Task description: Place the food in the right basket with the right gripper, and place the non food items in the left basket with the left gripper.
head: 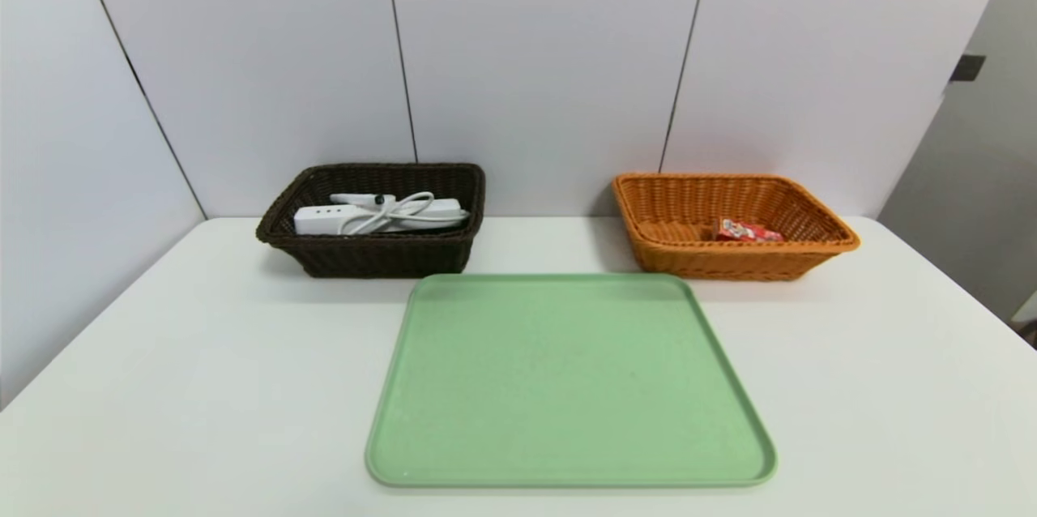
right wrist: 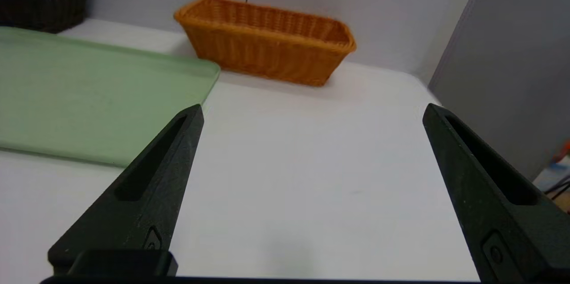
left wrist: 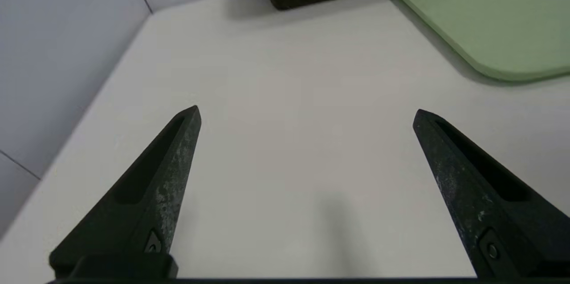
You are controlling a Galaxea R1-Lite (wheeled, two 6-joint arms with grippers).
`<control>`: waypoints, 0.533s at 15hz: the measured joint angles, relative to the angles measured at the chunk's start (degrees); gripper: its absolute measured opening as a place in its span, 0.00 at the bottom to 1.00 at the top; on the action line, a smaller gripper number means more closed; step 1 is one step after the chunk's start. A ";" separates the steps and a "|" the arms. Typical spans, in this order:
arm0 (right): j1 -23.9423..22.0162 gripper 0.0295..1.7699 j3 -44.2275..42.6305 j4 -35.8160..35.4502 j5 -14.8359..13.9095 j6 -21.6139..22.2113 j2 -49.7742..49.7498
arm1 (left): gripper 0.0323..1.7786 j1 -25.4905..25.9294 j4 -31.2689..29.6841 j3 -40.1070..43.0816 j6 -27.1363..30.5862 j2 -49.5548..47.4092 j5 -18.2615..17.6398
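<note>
While the left gripper [left wrist: 307, 117] is hanging over the near left part of the table [head: 202, 371], its fingers are spreading wide with nothing between them; the right gripper [right wrist: 314, 115] is hovering over the near right part, its fingers also standing wide around bare air. Between the two sides, the green tray [head: 567, 379] is lying flat on the table, its surface bare; beyond its far left corner the dark basket [head: 385, 256] is sitting near the wall [head: 535, 79], and beyond its far right corner the orange basket [head: 729, 262] is sitting near the same wall. Inside the dark basket the power strip [head: 324, 219] is lying lengthwise from left to right, its white cord [head: 389, 215] looping over it; the marker [head: 352, 198] is resting on the far side of the strip, toward the left. Inside the orange basket the red pouch [head: 747, 231] is lying right of the middle, its printed face partly showing above the near rim.
</note>
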 joint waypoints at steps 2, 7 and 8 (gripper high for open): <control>0.02 0.96 0.37 7.66 -0.24 3.69 0.00 | 0.95 -0.02 0.89 0.06 -2.73 0.00 0.30; 0.02 0.96 0.44 8.09 -1.10 8.29 0.00 | 0.95 -0.02 0.95 0.11 -5.66 0.00 2.23; 0.00 0.96 0.44 8.07 -1.33 8.59 0.02 | 0.95 -0.02 0.95 0.11 -5.68 0.00 2.34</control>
